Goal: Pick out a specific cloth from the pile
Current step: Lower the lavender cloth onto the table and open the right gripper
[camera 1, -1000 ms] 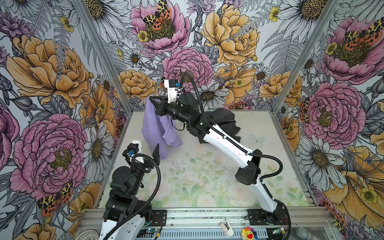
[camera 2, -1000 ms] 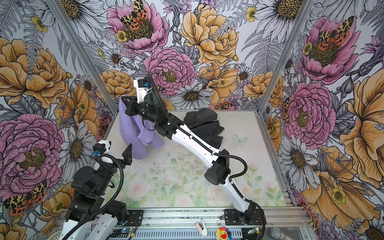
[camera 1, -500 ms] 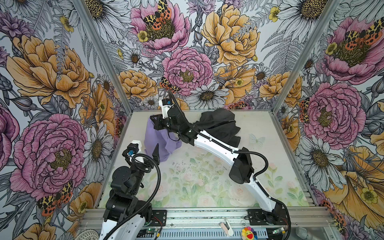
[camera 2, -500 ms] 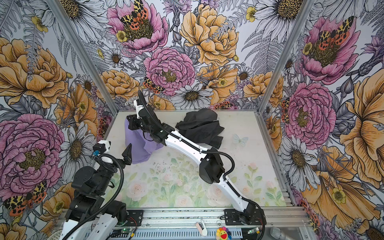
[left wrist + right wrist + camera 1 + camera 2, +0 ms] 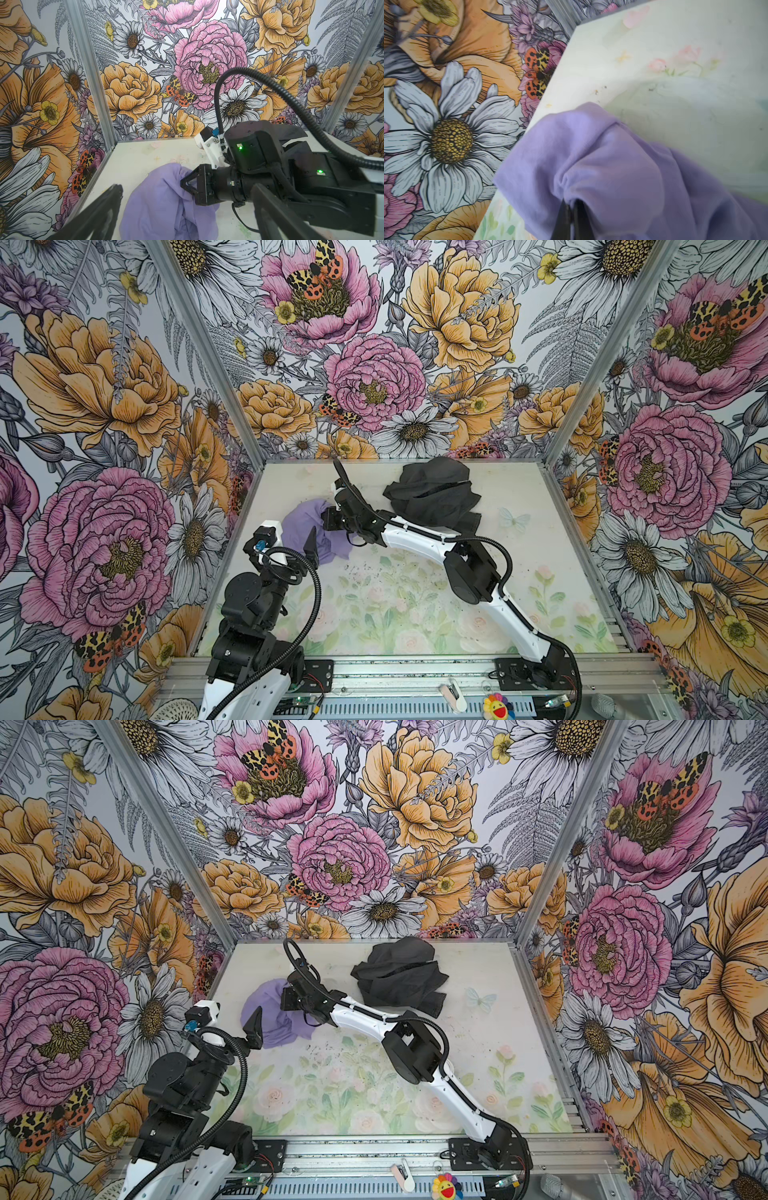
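Two claws, one cloth — the right claw (image 5: 569, 206) is pinched tight on a fold of the lavender cloth (image 5: 301, 522).
That cloth sits bunched on the bench (image 5: 415, 614) near the left wall, apart from the dark pile (image 5: 432, 497) at the back — the left claw (image 5: 187, 187) hangs just beside it, jaws spread wide, gripping nothing.
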You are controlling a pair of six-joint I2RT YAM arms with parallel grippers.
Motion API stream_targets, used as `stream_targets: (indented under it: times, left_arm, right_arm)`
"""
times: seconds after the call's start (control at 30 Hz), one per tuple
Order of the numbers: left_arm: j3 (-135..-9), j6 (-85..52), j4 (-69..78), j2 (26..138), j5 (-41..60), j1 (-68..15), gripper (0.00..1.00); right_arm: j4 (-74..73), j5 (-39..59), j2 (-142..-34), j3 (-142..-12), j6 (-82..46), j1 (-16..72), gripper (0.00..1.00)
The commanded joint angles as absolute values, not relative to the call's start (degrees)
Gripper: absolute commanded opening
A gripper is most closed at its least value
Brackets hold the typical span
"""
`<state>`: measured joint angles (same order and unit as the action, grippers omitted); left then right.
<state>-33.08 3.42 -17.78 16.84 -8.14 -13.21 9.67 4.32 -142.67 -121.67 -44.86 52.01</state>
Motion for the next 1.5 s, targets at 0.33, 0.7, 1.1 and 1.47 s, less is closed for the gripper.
stream_targets:
  times: [0.33, 0.7, 1.1, 1.47]
  left_arm:
    - [-32.3, 4.2, -17.4, 16.6, -9.4, -12.4, 0.99]
    - [-32.3, 4.2, -17.4, 16.7, -9.4, -12.3, 0.99]
    - [-32.3, 4.2, -17.4, 16.7, -9.4, -12.1, 0.99]
    - [-32.2, 4.2, -17.4, 16.9, -9.2, -12.0, 0.99]
  right_arm:
    - [14.2, 2.3, -148.0, -116.1, -42.5, 52.6, 0.00]
    - [17.6, 2.8, -150.0, -117.1, -41.7, 53.7, 0.00]
    - [17.5, 4.7, -146.5, -119.9, -41.0, 54.4, 0.05]
    - [17.4, 2.9, -137.0, -119.6, -39.3, 55.0, 0.29]
